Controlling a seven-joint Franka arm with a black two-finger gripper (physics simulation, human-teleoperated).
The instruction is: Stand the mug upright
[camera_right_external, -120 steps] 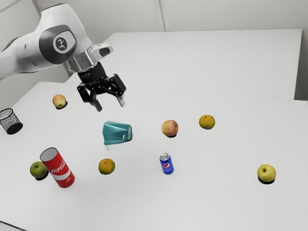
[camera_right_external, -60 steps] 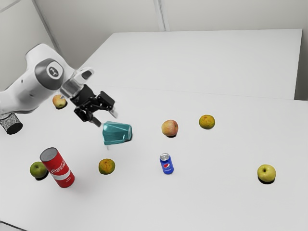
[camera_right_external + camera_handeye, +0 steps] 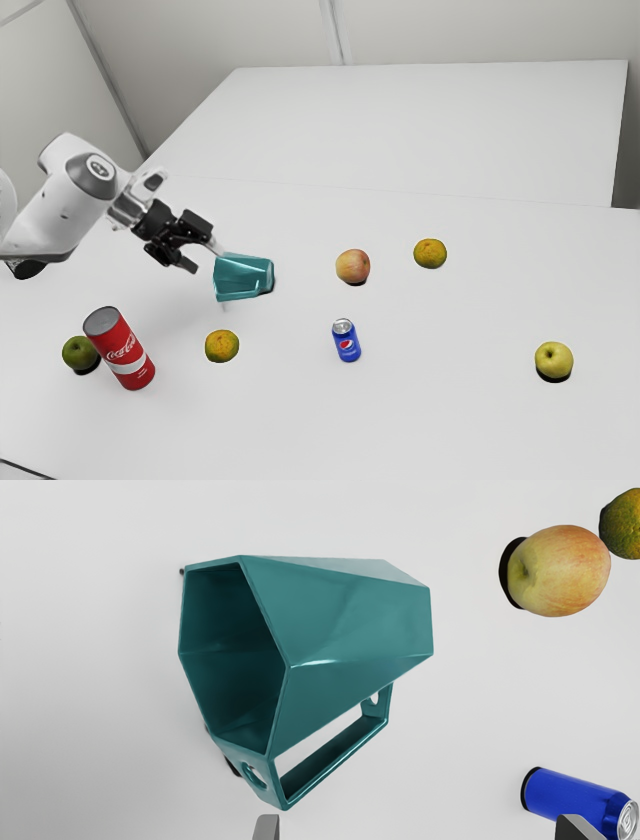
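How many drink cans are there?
2: the red can beside the green apple, the blue can nearer the exterior camera than the reddish apple. The arm could hide another.

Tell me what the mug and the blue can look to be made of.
Mug: glazed ceramic or hard plastic, smooth and glossy, going by the bright highlights along its edges; the look leaves it open.
Blue can: probably painted metal, its bare end silvery and shiny.

The white arm (image 3: 60,215) enters from the exterior view's left, rises to a rounded wrist joint (image 3: 90,175), then slants down rightward in that view to the black gripper (image 3: 206,258), its two fingers (image 3: 266,828) well apart.
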